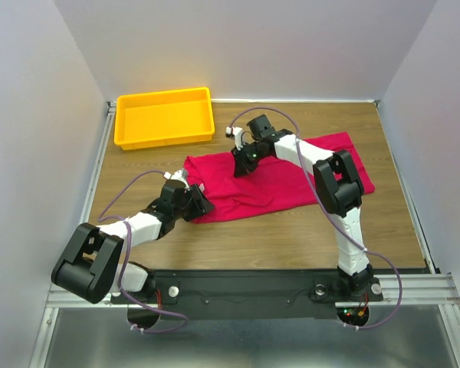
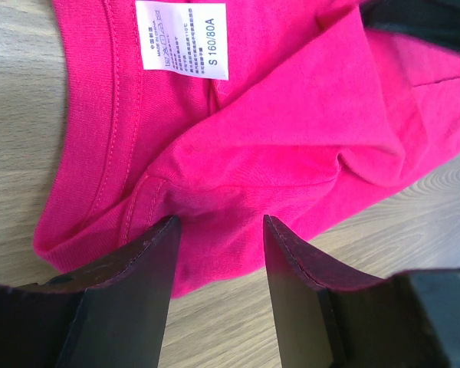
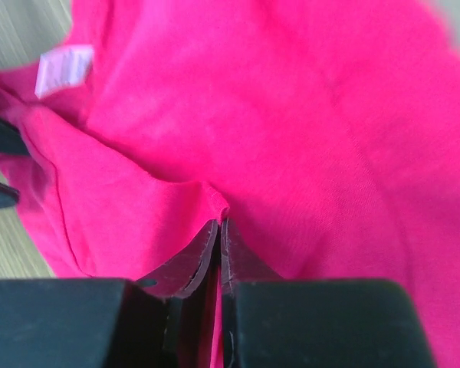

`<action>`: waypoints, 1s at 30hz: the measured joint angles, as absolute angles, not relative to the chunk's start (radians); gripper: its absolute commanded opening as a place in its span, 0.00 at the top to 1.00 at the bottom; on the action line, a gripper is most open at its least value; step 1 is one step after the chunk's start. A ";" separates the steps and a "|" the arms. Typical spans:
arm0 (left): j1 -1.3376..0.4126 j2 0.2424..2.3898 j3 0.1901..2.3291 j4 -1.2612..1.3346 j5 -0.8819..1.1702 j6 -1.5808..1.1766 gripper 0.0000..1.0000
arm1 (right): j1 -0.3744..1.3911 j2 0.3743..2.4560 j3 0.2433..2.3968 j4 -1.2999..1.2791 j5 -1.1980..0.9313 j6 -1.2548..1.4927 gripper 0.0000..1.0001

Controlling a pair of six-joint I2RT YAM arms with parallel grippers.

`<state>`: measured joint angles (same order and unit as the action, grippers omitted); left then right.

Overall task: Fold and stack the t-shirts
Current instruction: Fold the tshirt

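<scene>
Right end effector (image 3: 218,227) pinches t-shirt (image 3: 291,115) fold; left end effector (image 2: 220,222) straddles it.

Around the t-shirt (image 1: 276,192), the yellow tray (image 1: 165,141) blocks its far-left side, the right arm (image 1: 339,188) crosses above it, and bare table (image 1: 291,238) lies nearer.

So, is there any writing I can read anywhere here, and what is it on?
"S 160/80A": on the white neck label of the pink t-shirt.
The label's smaller print: too small to read.
No other text shows.
</scene>
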<state>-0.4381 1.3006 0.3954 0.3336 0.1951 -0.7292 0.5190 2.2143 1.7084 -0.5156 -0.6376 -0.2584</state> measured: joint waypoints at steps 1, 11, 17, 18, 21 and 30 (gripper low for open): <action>-0.437 1.301 0.395 0.334 0.196 -0.729 0.41 | 0.519 2.214 1.722 -0.517 -0.635 -0.258 0.92; -0.437 1.308 0.395 0.345 0.202 -0.729 0.41 | 0.519 2.216 1.838 -0.517 -0.617 -0.258 0.92; -0.437 1.312 0.395 0.353 0.204 -0.725 0.41 | 0.524 2.247 1.920 -0.516 -0.584 -0.269 0.92; -0.437 1.312 0.395 0.353 0.204 -0.725 0.41 | 0.528 2.260 1.943 -0.517 -0.578 -0.273 0.92; -0.437 1.315 0.395 0.357 0.205 -0.724 0.41 | 0.537 2.289 1.986 -0.516 -0.563 -0.280 0.90; -0.437 1.335 0.408 0.364 0.209 -0.722 0.42 | 0.559 2.341 2.043 -0.516 -0.511 -0.310 0.82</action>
